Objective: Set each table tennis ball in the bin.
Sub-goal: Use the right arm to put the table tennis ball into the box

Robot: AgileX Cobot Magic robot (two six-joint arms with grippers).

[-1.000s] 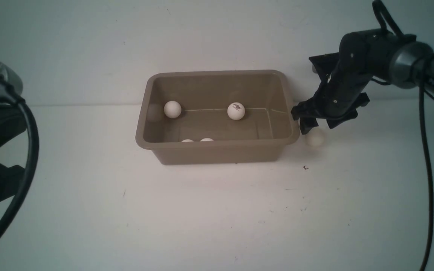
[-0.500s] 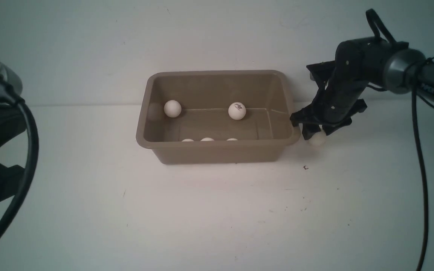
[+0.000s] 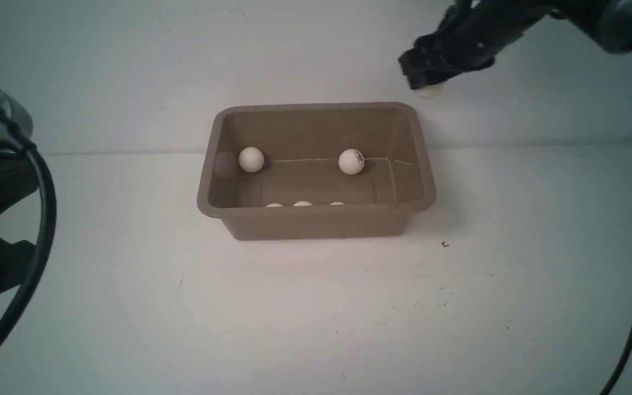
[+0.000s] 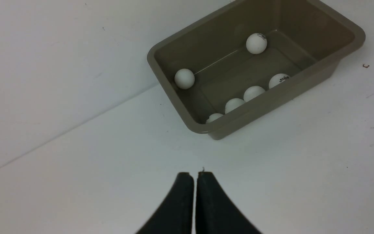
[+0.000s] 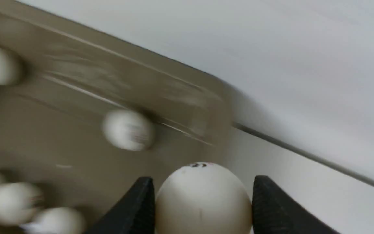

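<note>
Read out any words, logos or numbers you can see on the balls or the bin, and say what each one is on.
Nothing can be read.
Ball by the bin's far wall: dark logo, too small.
Ball by the near wall: dark print, too small.
Ball in the right gripper: dark mark at its edge, cut off.
Bin: no text visible.

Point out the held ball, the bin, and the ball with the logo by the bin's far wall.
held ball (image 5: 203, 198), right wrist view, middle of its white face.
bin (image 3: 316, 222), front view, near outer wall.
logo ball (image 3: 351, 162), front view, its centre.
</note>
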